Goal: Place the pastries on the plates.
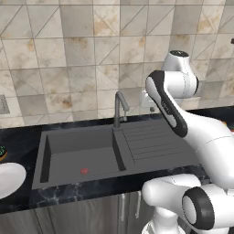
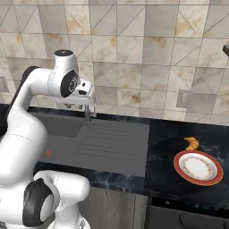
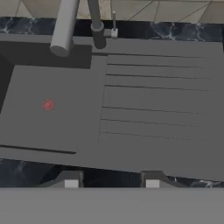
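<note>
Right base view: gripper above the sink's draining board, jaws open and empty; croissant far right of it (beside red-rimmed plate); white plate far left.

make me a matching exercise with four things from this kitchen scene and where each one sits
Things:
1. croissant
2. red-rimmed plate
3. white plate
4. faucet

Places:
a. behind the sink, at the divide between basin and drainboard
b. counter at the left of the sink, cut off by the left base view's edge
c. bare black counter just beyond a plate, not on it
d. counter at the right of the sink, near the front edge

Pairs: 1-c, 2-d, 3-b, 4-a
</note>
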